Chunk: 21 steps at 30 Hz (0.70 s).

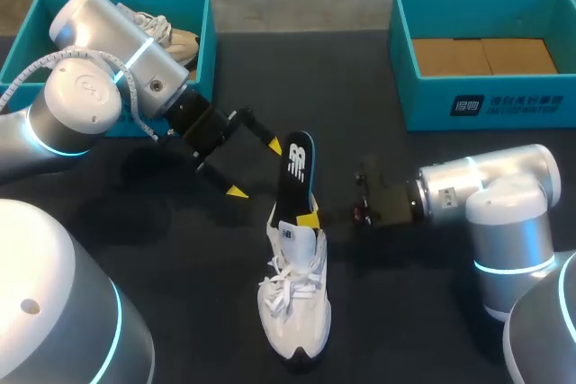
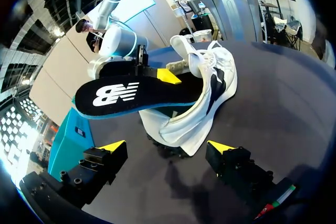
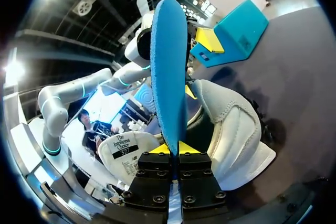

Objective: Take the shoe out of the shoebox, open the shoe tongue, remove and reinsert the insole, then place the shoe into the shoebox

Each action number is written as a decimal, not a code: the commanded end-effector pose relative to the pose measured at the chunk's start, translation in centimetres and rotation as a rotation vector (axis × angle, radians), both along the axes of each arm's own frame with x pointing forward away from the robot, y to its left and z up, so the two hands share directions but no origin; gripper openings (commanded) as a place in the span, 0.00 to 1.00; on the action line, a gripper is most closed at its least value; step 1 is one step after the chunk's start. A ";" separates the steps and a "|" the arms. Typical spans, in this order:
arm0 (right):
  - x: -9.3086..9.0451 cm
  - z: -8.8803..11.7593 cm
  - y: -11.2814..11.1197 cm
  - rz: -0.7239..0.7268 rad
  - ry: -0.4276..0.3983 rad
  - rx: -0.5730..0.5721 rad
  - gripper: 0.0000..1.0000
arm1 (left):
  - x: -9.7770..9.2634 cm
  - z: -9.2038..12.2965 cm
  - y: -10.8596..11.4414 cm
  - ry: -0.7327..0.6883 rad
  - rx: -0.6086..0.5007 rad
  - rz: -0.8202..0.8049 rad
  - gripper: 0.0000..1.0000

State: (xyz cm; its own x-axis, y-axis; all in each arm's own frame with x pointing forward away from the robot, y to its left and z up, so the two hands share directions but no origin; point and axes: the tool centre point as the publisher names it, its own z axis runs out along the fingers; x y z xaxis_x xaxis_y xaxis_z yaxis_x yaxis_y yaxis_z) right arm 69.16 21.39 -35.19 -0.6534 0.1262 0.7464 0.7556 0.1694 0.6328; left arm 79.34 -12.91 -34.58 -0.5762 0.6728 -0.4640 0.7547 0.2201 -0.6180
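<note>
Though the shoebox (image 1: 486,105) stands at 2 o'clock, the shoe (image 1: 292,299) lies at 6 o'clock. Its insole (image 1: 297,173) juts out past the heel, pinched by the right gripper (image 1: 309,220); the left gripper (image 1: 255,168), at 10 o'clock, gapes empty.

White mesh sneaker (image 1: 292,303) lies midway on the table (image 1: 423,312), black foam insole (image 1: 298,168) seemingly part inside it; one teal cardboard shoebox (image 1: 207,33) behind left, another shoebox (image 1: 486,105) behind right.

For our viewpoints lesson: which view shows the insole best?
The left wrist view: the insole lies broadside, its dark face in full. The head view shows it small, rising from the shoe; the right wrist view shows its blue underside nearly edge-on.
</note>
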 end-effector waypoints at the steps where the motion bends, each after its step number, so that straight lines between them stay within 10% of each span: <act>1: 0.1 -0.3 0.2 -0.002 -0.002 -0.002 0.00 | 0.1 0.0 -0.1 0.000 0.004 -0.002 1.00; 6: 0.6 -0.1 0.2 -0.006 -0.005 0.000 0.16 | 0.1 0.0 -0.1 0.000 0.004 -0.002 1.00; 21: 2.2 0.8 0.1 -0.023 -0.021 -0.003 0.17 | 0.1 0.0 -0.1 0.000 0.004 -0.002 1.00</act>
State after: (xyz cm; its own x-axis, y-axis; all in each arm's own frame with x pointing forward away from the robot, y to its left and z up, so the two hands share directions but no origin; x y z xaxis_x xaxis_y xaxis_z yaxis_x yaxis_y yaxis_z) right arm 71.05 21.28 -34.47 -0.6656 0.1402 0.7330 0.7460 0.1522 0.6483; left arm 79.34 -12.91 -34.58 -0.5762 0.6728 -0.4640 0.7547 0.2201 -0.6180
